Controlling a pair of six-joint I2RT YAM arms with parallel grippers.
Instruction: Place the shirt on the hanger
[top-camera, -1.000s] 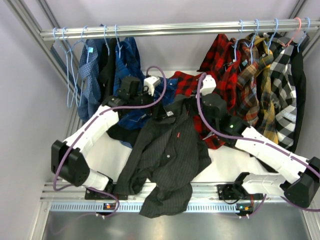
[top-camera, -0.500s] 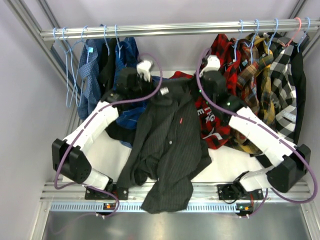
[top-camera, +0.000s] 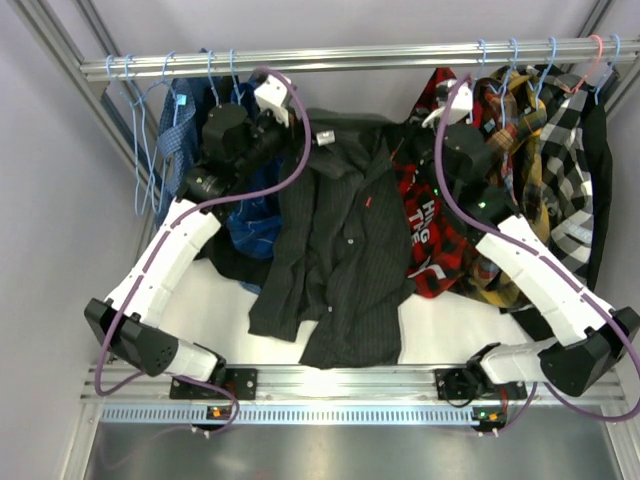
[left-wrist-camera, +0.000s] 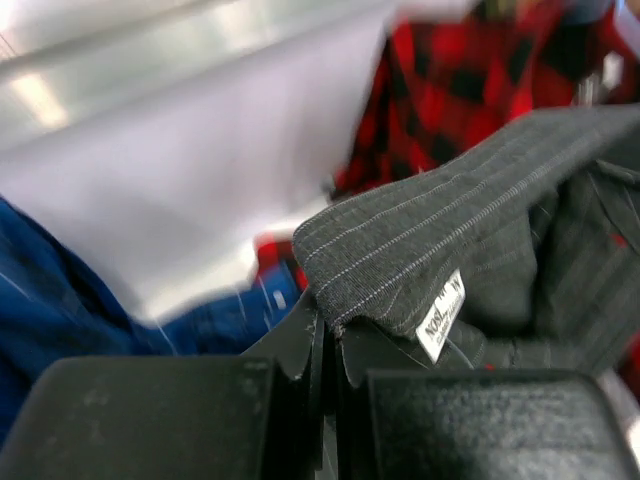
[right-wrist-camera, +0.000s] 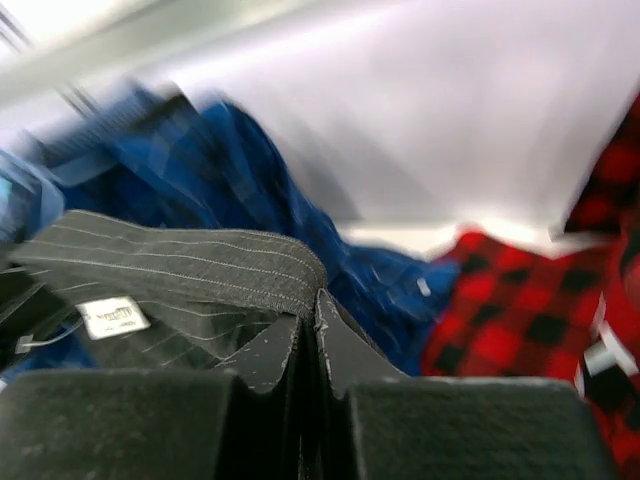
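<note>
- Left jaws: closed on the collar edge of the dark charcoal pinstriped button-up shirt (left-wrist-camera: 430, 240). In the left wrist view you see the fold pinched between the black fingertips (left-wrist-camera: 300, 345), with a white label (left-wrist-camera: 440, 315) just beside them.
- Right jaws: closed on the opposite stretch of the same collar band (right-wrist-camera: 180, 265). The fabric enters the slit between the two fingertips (right-wrist-camera: 270, 350).
- Shirt position: in the top view the shirt (top-camera: 345, 250) hangs spread between the left arm (top-camera: 170, 250) and the right arm (top-camera: 540, 280). Its collar is held high, just below the metal rail (top-camera: 350, 58), and its hem reaches down over the white worktop (top-camera: 220, 300).
- Check the small red tab (top-camera: 368, 205) on the chest, which faces the camera.
- Surroundings: a blue checked shirt (top-camera: 250, 200) hangs behind the left arm. A red-and-black plaid shirt (top-camera: 430, 220) lies beside the right arm.
- Thin light-blue wire hangers (top-camera: 140, 150) hang at the left end of the rail, apart from the shirt.
</note>
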